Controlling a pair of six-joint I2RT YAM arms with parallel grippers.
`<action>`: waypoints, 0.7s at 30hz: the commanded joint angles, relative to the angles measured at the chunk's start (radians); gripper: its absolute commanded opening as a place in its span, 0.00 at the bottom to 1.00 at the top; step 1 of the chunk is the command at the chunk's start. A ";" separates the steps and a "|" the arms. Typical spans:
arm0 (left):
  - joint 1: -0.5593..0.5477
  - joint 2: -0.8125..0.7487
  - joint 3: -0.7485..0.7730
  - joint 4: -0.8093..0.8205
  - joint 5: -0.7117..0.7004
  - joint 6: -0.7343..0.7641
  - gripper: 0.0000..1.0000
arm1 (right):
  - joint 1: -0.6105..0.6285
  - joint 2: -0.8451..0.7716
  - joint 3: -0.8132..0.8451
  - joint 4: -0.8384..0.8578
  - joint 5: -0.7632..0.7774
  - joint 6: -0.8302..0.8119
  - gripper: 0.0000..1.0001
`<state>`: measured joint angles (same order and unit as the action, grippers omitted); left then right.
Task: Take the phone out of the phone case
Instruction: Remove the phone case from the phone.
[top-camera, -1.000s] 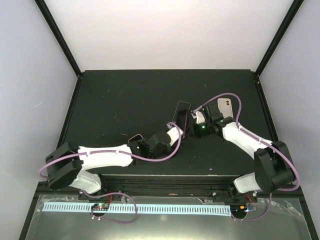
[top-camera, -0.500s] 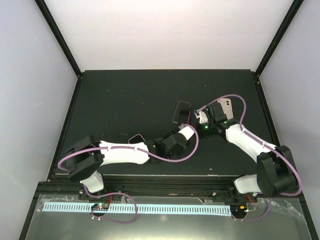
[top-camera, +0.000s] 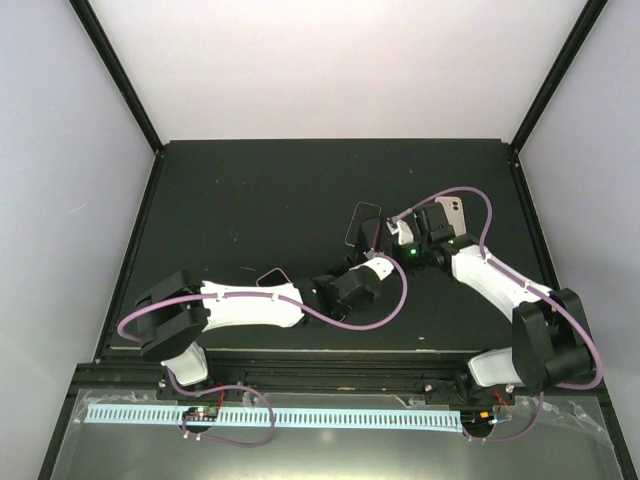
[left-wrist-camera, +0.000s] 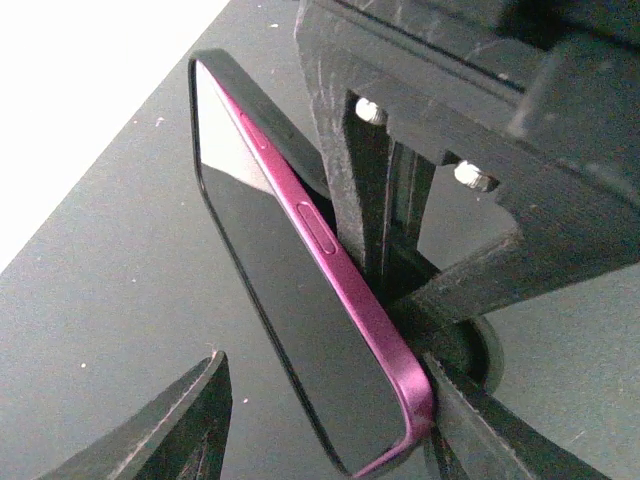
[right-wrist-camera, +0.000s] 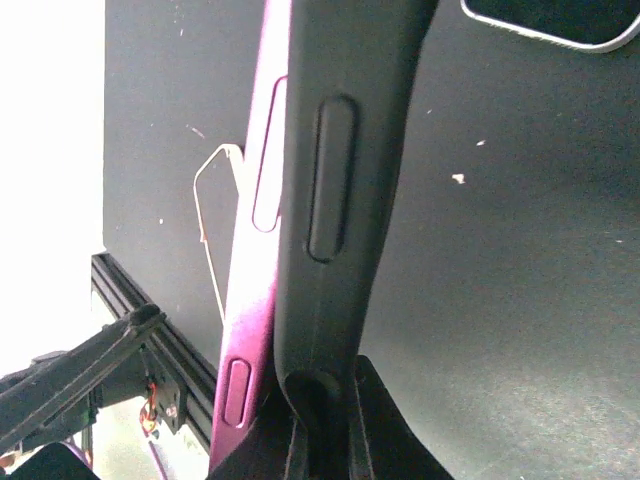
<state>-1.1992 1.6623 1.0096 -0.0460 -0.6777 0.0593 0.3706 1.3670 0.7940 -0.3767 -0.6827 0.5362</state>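
The phone (top-camera: 362, 225) has a magenta frame and a dark screen (left-wrist-camera: 290, 300), and it is held on edge above the black table. Its magenta side (right-wrist-camera: 250, 300) stands partly peeled away from the dark grey phone case (right-wrist-camera: 340, 150), whose rim (left-wrist-camera: 290, 150) shows behind it. My right gripper (right-wrist-camera: 325, 425) is shut on the case's lower edge, to the right of the phone (top-camera: 392, 236). My left gripper (left-wrist-camera: 330, 400) reaches in from below (top-camera: 362, 262) and is open around the phone's lower end. One finger (left-wrist-camera: 480, 430) touches the phone's corner, and the other finger (left-wrist-camera: 190, 420) stands apart from it.
A white phone-like item (top-camera: 453, 214) lies behind the right gripper, and the rim (right-wrist-camera: 560, 25) of another, dark-faced phone shows in the right wrist view. A flat pink-rimmed item (top-camera: 270, 277) lies on the table near the left arm. The table's front rail (right-wrist-camera: 150, 350) runs close below.
The left arm has swung right and forward to the phone, and its jaws have narrowed around the phone's lower end. The right gripper has shifted slightly while keeping hold of the case.
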 joint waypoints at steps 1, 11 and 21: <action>0.030 -0.043 -0.006 -0.035 -0.081 0.074 0.54 | 0.010 0.024 0.073 -0.102 -0.165 -0.073 0.01; 0.038 -0.062 -0.018 0.044 -0.155 0.211 0.41 | 0.010 -0.001 0.034 -0.066 -0.274 -0.045 0.01; 0.034 -0.127 -0.093 0.219 -0.245 0.316 0.23 | 0.010 -0.010 0.032 -0.072 -0.327 -0.026 0.01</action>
<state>-1.2072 1.5829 0.9329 0.0746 -0.7185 0.3065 0.3668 1.3788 0.8238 -0.3382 -0.8444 0.5339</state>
